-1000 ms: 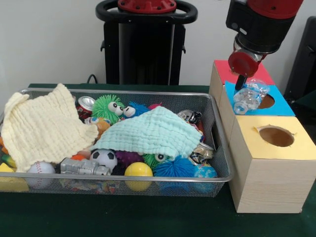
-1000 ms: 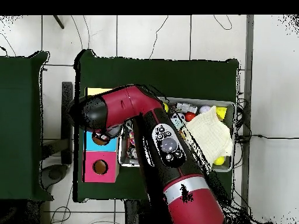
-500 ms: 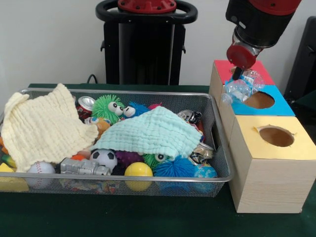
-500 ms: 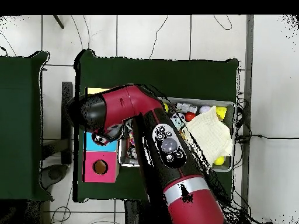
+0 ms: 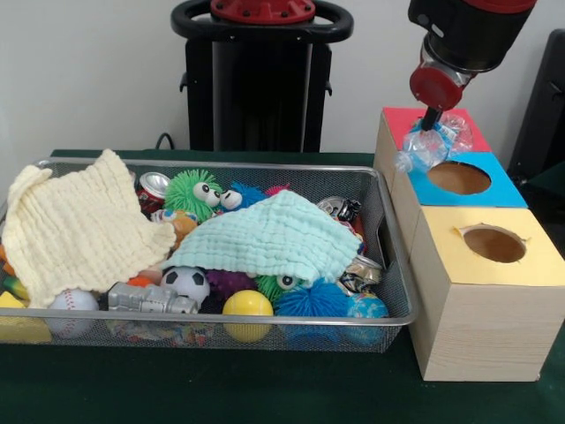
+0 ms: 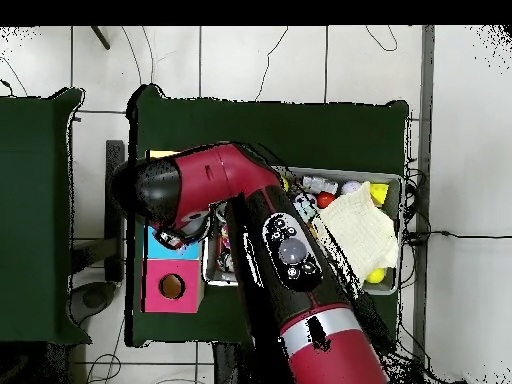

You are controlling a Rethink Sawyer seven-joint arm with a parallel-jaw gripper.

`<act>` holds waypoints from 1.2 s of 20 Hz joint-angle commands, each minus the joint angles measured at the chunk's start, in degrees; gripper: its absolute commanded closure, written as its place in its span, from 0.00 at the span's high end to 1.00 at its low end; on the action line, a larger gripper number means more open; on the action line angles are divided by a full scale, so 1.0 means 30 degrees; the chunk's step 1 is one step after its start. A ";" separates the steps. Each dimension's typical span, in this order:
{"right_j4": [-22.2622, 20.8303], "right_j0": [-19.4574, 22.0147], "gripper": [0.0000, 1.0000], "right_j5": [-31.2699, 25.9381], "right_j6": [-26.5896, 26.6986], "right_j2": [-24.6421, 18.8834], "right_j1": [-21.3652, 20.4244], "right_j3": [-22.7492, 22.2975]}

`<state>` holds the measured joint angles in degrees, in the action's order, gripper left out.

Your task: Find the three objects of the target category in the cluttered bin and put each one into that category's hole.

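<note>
**Bottle held at the blue hole**

While the front view shows the tool pinching a crushed plastic bottle, the bottle hangs at ten o'clock of the blue box's hole, off-centre. Delivery is in hand; next it needs shifting over the opening, then release.

Overhead, the arm hides the tool; the wire bin lies at three o'clock.

Crumpled clear plastic bottle, tilted, just below the gripper, beside the blue-topped hole
</note>
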<state>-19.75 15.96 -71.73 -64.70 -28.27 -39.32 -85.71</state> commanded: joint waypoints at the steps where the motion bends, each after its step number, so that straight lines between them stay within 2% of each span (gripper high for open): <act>1: 0.1092 0.0891 0.00 0.0018 -0.0024 -0.0824 -0.0138 -0.0595; 6: 0.1635 0.1496 0.00 0.1029 0.0272 -0.1128 -0.0690 -0.1706; 24: 0.1882 0.1995 0.00 0.2419 0.0628 -0.1826 -0.0481 -0.2829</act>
<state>-15.21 20.49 -69.17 -64.70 -30.35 -41.71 -88.11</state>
